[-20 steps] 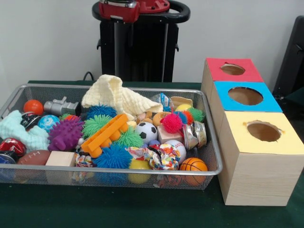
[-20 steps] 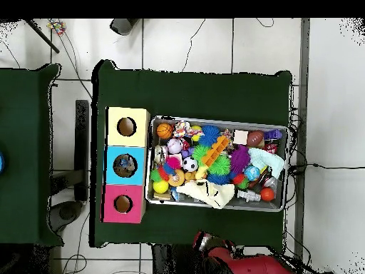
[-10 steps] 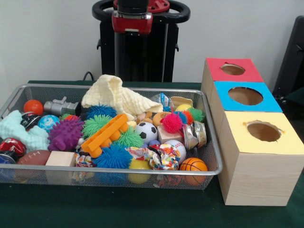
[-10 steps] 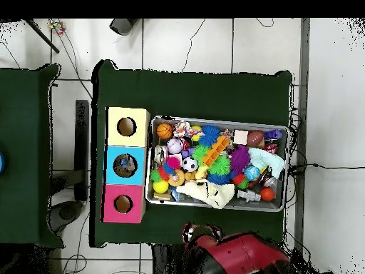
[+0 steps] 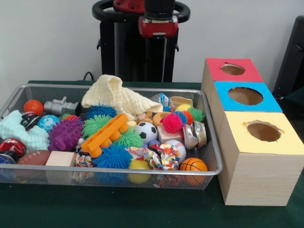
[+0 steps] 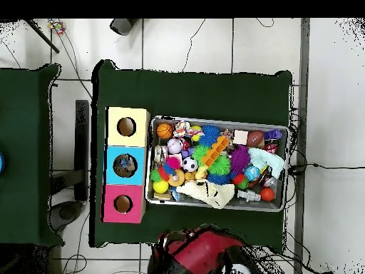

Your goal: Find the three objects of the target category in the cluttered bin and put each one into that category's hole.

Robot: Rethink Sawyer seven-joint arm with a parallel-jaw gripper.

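Note:
A wire mesh bin [image 5: 142, 172] on the green table is heaped with toys. Among them are a soccer ball [image 5: 146, 131], a small basketball [image 5: 193, 165], a baseball [image 5: 179, 148], a blue spiky ball [image 5: 113, 156], a purple spiky ball [image 5: 65, 134], an orange plastic piece [image 5: 105, 135] and a yellow cloth [image 5: 116, 97]. To the right of the bin stand three wooden boxes, each with a round hole: red [image 5: 216, 66], blue [image 5: 223, 88] and yellow [image 5: 237, 137]. A red and black arm segment [image 5: 159, 21] hangs high behind the bin. The gripper shows in the front view.
In the overhead view the bin [image 6: 214, 120] lies right of the yellow [image 6: 139, 118], blue [image 6: 114, 153] and red [image 6: 114, 214] boxes. The red arm [image 6: 203, 253] bulks below the table edge. A second green table [image 6: 25, 150] stands at the left.
The red arm segment has swung right across the top of the front view. In the overhead view the arm's bulk has shifted left along the bottom. The toys have not moved.

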